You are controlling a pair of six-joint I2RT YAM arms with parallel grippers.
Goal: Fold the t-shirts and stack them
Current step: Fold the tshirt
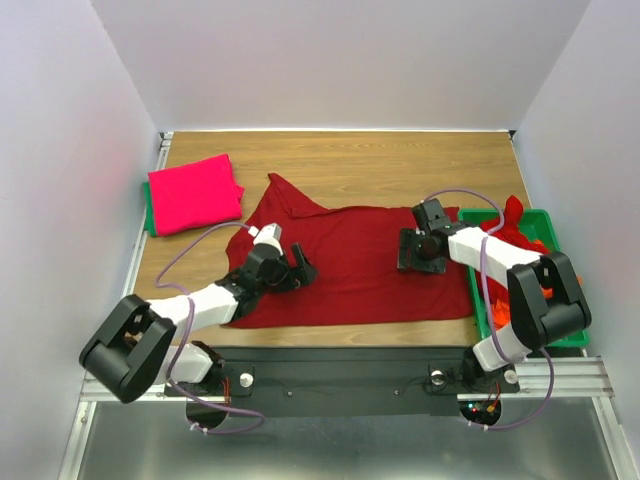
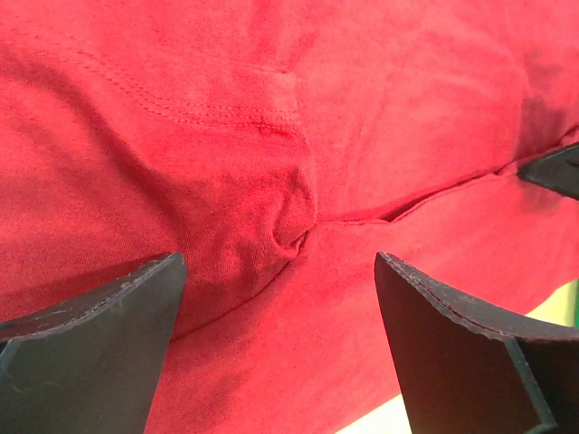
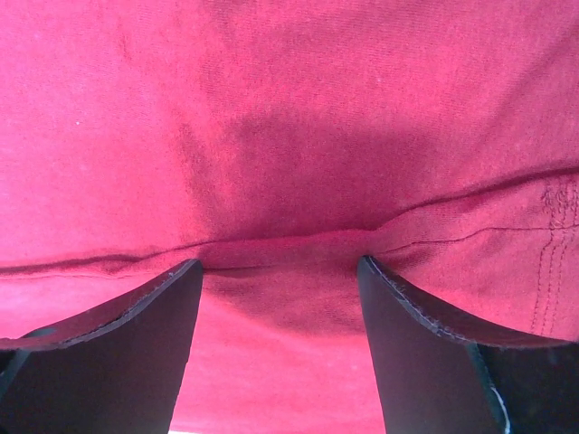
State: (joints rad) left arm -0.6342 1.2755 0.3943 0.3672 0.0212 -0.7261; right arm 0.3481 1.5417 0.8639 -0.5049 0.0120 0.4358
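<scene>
Dark red t-shirt point(image 1: 350, 280) lies spread on the table point(image 1: 400, 170) for folding. Left fingers point(image 2: 90, 344) and right fingers point(image 3: 90, 353) stand apart astride its fold edge, clamping nothing, apparently positioned to pinch it.

At 3 o'clock the green tray point(image 1: 535, 213) is partly hidden by the right arm point(image 1: 488, 250); the t-shirts point(image 1: 513, 222) inside cannot be counted.

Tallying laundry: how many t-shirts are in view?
5: pink shirt folded on top of a green one far left; dark red shirt spread at centre; red shirt and orange shirt bunched in the right tray, which may hide more.
</scene>
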